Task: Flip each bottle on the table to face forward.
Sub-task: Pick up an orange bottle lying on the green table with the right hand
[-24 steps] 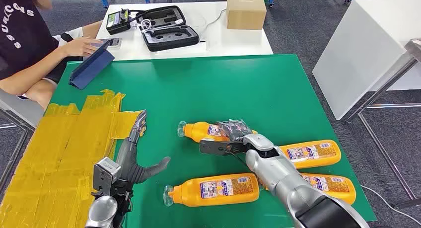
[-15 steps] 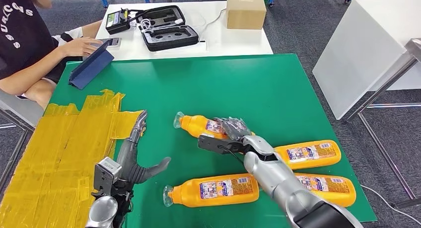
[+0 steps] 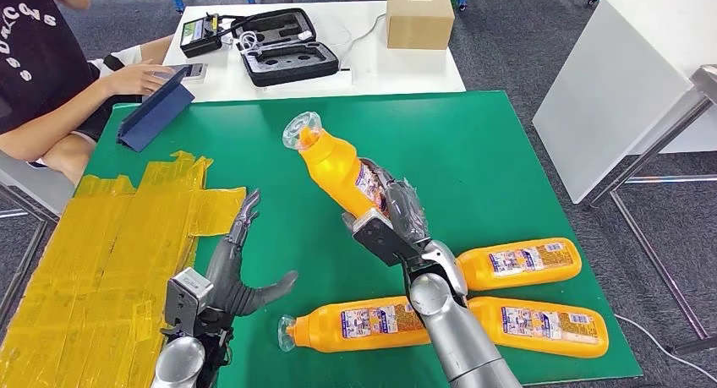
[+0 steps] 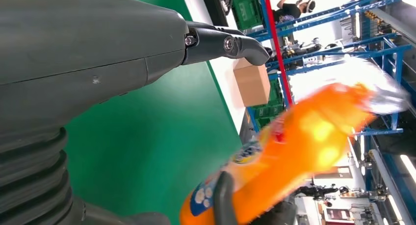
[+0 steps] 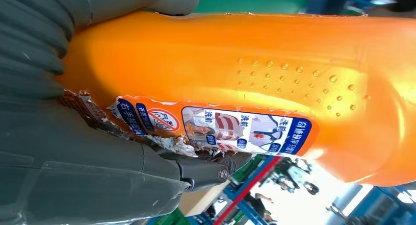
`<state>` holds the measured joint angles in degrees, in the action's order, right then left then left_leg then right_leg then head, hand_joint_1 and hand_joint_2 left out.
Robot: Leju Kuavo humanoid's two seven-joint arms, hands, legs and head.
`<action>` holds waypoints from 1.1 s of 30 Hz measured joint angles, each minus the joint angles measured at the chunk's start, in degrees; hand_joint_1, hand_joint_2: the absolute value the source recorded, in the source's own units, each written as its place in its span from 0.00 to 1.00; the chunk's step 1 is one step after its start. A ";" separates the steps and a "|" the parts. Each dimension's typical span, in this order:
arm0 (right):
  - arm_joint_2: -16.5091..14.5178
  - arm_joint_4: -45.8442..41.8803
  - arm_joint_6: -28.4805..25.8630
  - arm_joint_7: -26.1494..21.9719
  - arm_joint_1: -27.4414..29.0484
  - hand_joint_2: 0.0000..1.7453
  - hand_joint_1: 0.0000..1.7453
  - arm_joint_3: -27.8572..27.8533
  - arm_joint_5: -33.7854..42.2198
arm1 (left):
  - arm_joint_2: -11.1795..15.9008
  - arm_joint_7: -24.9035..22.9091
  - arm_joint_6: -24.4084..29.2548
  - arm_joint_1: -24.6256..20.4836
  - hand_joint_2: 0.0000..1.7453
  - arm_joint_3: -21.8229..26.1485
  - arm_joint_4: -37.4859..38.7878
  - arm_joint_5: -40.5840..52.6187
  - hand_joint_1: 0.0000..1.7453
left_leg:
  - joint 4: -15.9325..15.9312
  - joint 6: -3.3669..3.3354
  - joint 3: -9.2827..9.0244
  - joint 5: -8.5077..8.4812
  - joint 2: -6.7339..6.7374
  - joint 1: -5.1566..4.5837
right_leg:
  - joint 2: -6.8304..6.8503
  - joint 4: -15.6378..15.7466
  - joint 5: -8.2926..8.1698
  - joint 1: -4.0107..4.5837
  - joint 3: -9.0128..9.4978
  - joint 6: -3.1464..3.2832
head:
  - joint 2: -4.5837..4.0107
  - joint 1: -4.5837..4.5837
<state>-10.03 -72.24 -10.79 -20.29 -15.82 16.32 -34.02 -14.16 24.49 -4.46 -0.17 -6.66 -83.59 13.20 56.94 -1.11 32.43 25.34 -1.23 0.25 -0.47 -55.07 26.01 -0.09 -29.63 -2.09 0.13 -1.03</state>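
A green table [image 3: 473, 151] fills the middle of the head view, with a patch of yellow tape [image 3: 101, 253] along its left side and a white table [image 3: 372, 67] behind it at the top. On that one sit a brown box [image 3: 418, 18] and an open black case [image 3: 287, 48]. At upper left a person [image 3: 51, 67] sits over a blue tablet cover [image 3: 156, 109].

Centre frame, the right hand [image 3: 397, 223] is wrapped tight around one bottle [image 3: 338, 168], lifted off the table and tilted, clear cap toward the top of the frame. The right wrist view shows the torn label [image 5: 216, 129] right against the grey fingers [image 5: 196, 168].

Lower left, the left hand [image 3: 232, 274] holds nothing, fingers spread wide, thumb jutting toward the centre.

Count the bottles: four orange ones. One in the hand, three lying flat at lower centre and lower right: a front bottle [image 3: 359, 323], a middle bottle [image 3: 524, 263], and a near-edge bottle [image 3: 541, 325].
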 joint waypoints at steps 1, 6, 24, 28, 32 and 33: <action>-0.31 -1.18 0.23 -0.10 0.52 1.00 1.00 -0.24 0.37 | -0.04 -0.03 -0.03 0.00 1.00 -0.03 0.09 -0.09 0.00 | 0.00 0.00 0.00 0.00 0.00 0.00 | 0.00 0.00 0.00 0.00 0.00 0.00 | 0.00 0.00; -1.20 -4.98 1.59 -1.36 2.38 1.00 1.00 -0.83 2.31 | -0.14 -0.60 -1.26 -0.03 1.00 -0.05 0.52 -1.91 0.00 | 0.00 0.00 0.00 0.00 0.01 0.00 | 0.00 0.00 0.00 0.00 -0.01 0.00 | 0.00 0.01; -4.46 -1.57 7.22 -3.27 5.30 1.00 1.00 10.52 5.65 | 0.20 -6.14 -15.70 -2.34 1.00 -1.39 8.32 -27.64 0.00 | -0.02 0.00 0.02 0.00 0.00 0.01 | 0.00 0.00 0.00 0.00 -0.01 0.00 | 0.00 0.01; -4.80 1.69 6.20 -3.26 5.03 1.00 1.00 11.24 4.13 | 0.56 -6.30 -15.48 -2.43 1.00 -1.86 8.67 -28.38 0.00 | -0.02 0.00 0.02 0.00 0.00 0.01 | 0.00 0.00 0.00 0.00 -0.01 0.00 | 0.00 0.01; -5.10 4.16 5.36 -3.21 4.79 1.00 1.00 11.47 2.87 | 0.93 -6.33 -15.34 -2.43 1.00 -2.06 8.84 -28.57 0.00 | -0.02 0.00 0.02 0.00 0.01 0.01 | 0.00 0.00 0.00 0.01 -0.02 0.00 | 0.00 0.00; -5.13 4.57 5.28 -3.21 4.73 1.00 1.00 11.52 2.76 | 0.98 -6.34 -15.34 -2.42 1.00 -2.08 8.86 -28.58 0.00 | -0.02 0.00 0.02 0.00 0.01 0.01 | 0.00 0.00 0.00 0.01 -0.02 0.00 | 0.00 0.01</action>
<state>-15.16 -67.67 -5.50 -23.50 -11.09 27.84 -31.27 -13.18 18.15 -19.80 -2.59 -8.73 -74.73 -15.39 56.92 -1.11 32.45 25.34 -1.23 0.26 -0.47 -55.07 26.01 -0.08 -29.65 -2.08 0.13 -1.02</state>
